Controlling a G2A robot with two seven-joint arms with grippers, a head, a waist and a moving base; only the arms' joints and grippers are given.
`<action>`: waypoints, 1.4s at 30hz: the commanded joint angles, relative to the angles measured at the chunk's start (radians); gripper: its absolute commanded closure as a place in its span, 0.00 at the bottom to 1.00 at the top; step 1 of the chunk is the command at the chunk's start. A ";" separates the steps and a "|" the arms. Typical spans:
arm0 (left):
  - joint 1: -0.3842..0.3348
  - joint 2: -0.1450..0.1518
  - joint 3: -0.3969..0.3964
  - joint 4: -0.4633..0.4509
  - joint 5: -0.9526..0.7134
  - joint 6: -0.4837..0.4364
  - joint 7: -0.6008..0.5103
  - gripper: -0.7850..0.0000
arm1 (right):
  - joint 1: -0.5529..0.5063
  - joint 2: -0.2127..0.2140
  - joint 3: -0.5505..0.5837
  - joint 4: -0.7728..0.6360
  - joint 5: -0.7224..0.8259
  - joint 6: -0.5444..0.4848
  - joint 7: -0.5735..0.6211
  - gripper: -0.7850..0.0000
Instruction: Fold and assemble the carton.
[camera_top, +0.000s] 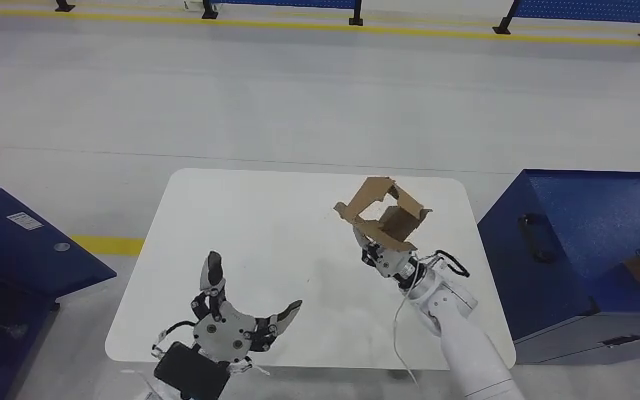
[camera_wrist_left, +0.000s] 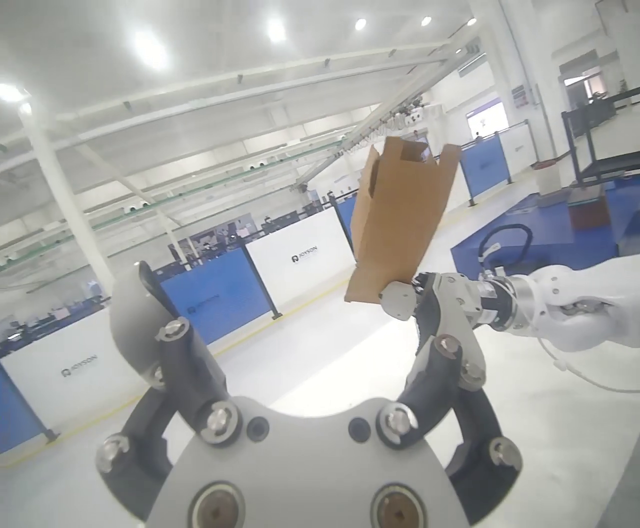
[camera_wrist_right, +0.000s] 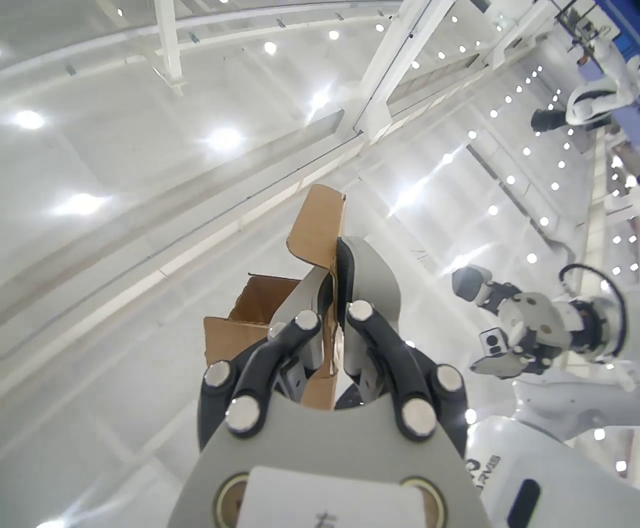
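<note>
A brown cardboard carton, partly opened into a tube with loose flaps, is held up over the right half of the white table. My right gripper is shut on the carton's lower flap; its wrist view shows the cardboard pinched between the fingers. In the left wrist view the carton stands upright above the right gripper. My left gripper is open near the table's front left edge, fingers spread and holding nothing, well apart from the carton.
Blue bins stand on the floor either side of the table, one at the left and a larger one at the right. A white cable trails from the right wrist. Bare tabletop lies between the two grippers.
</note>
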 joint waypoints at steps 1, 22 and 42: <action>0.019 0.001 -0.004 -0.038 0.056 0.026 -0.010 0.00 | 0.004 0.000 -0.002 0.012 -0.040 -0.050 0.025 1.00; -0.008 -0.012 0.115 -0.031 0.321 0.049 -0.195 0.00 | 0.024 -0.006 -0.005 0.077 -0.076 -0.122 0.099 1.00; -0.087 -0.031 0.192 0.142 0.607 0.287 -0.161 0.00 | 0.020 -0.023 -0.015 0.078 0.176 0.112 0.014 1.00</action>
